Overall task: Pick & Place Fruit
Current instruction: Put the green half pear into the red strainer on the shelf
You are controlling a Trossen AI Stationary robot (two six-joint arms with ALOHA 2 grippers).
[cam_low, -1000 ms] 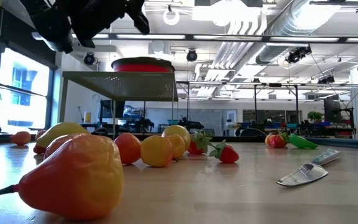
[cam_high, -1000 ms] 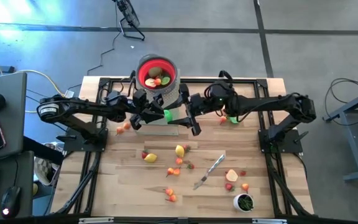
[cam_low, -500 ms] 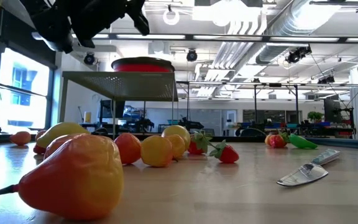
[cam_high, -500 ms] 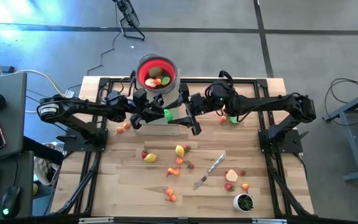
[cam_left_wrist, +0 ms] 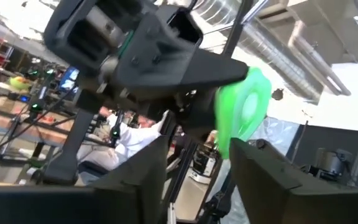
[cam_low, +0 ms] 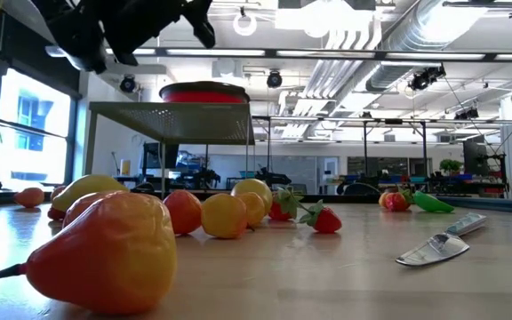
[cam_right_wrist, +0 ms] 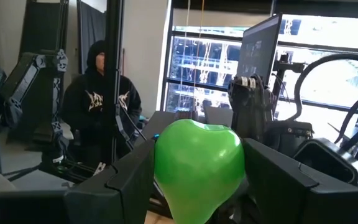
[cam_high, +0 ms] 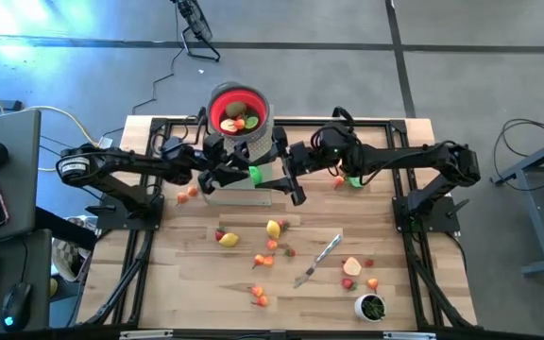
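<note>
The right gripper point(cam_high: 251, 174) is closed on a green fruit piece point(cam_right_wrist: 197, 163), which sits squeezed between its two dark fingers point(cam_right_wrist: 128, 180) above the far middle of the counter point(cam_high: 178, 283). In the high view that green piece shows just in front of the raised mesh stand point(cam_high: 244, 151) that carries the red bowl point(cam_high: 239, 111). The left gripper point(cam_high: 223, 177) meets it there from the other side; its fingers point(cam_left_wrist: 263, 174) stand apart with nothing between them, right beside the green piece and the right gripper's tip.

The red bowl holds several fruit pieces already point(cam_high: 238, 120), red, orange, yellow and green. On the counter behind the right arm lies a green piece point(cam_high: 354, 180) with a small red one beside it, and an orange piece point(cam_high: 192, 192) lies under the left arm.

Nearer the front of the counter more fruit is scattered: a yellow pear-like piece point(cam_high: 273, 228), a yellow piece point(cam_high: 228, 240) beside a red one, small red and orange pieces point(cam_high: 259, 297), and a tan piece point(cam_high: 351, 267) near a silver knife point(cam_high: 319, 259). A small white cup point(cam_high: 370, 306) with green contents stands at the front right.

In the right wrist view a person in a dark hooded top point(cam_right_wrist: 101, 109) sits beyond the counter.
</note>
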